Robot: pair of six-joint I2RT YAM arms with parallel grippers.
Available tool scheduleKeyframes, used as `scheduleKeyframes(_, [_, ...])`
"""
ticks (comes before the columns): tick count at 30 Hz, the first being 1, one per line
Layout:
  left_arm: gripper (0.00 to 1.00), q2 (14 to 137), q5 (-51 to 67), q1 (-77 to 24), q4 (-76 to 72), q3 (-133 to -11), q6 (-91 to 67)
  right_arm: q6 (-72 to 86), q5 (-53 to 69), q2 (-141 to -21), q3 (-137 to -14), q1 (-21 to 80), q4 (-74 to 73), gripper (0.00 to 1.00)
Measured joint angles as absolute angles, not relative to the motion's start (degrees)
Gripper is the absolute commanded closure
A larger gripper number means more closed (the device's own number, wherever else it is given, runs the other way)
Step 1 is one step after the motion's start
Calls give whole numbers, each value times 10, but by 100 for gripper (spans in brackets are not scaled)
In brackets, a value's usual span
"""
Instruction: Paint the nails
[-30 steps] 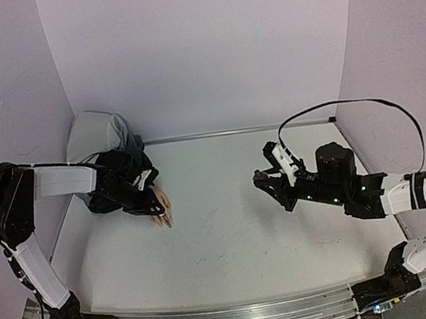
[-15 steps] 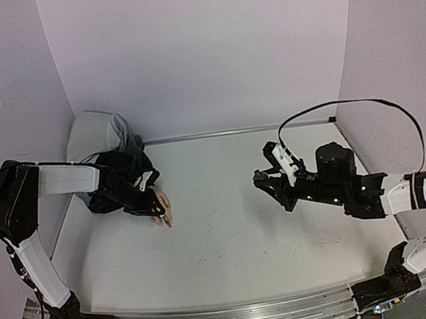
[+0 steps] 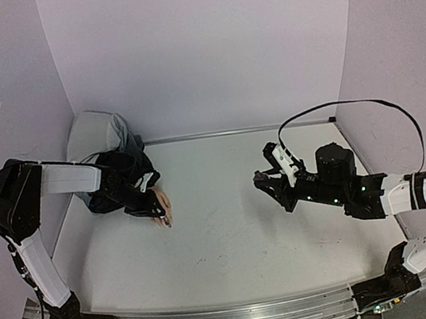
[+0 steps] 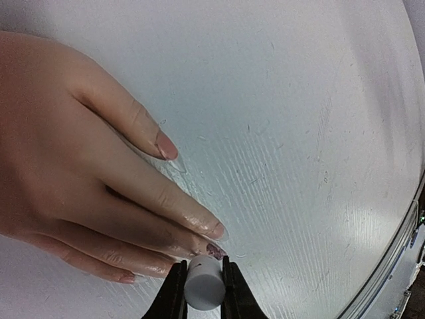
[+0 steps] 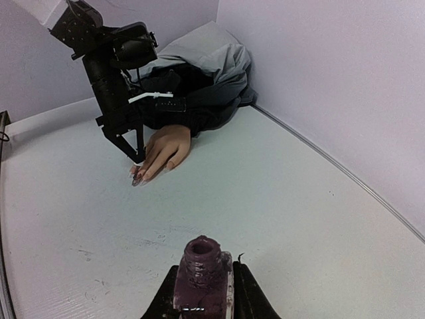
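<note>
- The left gripper (image 4: 202,287) pinches a small white cylindrical cap (image 4: 203,292) between its two black fingers, above the white table (image 4: 312,119).
- Just ahead of its fingertips lies a small peach-coloured mannequin hand (image 4: 73,153), palm down, its fingers stretched toward the gripper.
- The tiny nails (image 4: 214,250) sit at those fingertips. The one right at the cap carries dark purple, and its neighbours look glossy pink.
- Whatever hangs below the cap is hidden.
- Behind this gripper, the hand's black sleeve (image 5: 192,106) runs into a bundled grey cloth (image 5: 199,60).
- The right gripper (image 5: 202,296), well apart from the hand, clamps an uncapped dark purple nail-polish bottle (image 5: 202,272) upright between its fingers.
</note>
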State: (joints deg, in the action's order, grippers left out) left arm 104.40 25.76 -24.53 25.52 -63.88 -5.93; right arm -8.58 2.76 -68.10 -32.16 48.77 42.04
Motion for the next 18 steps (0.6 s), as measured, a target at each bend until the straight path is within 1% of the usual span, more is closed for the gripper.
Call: scheduleKeyframes(18, [100, 1053, 270, -245, 255, -647, -60, -86, 27, -681, -321, 488, 421, 100])
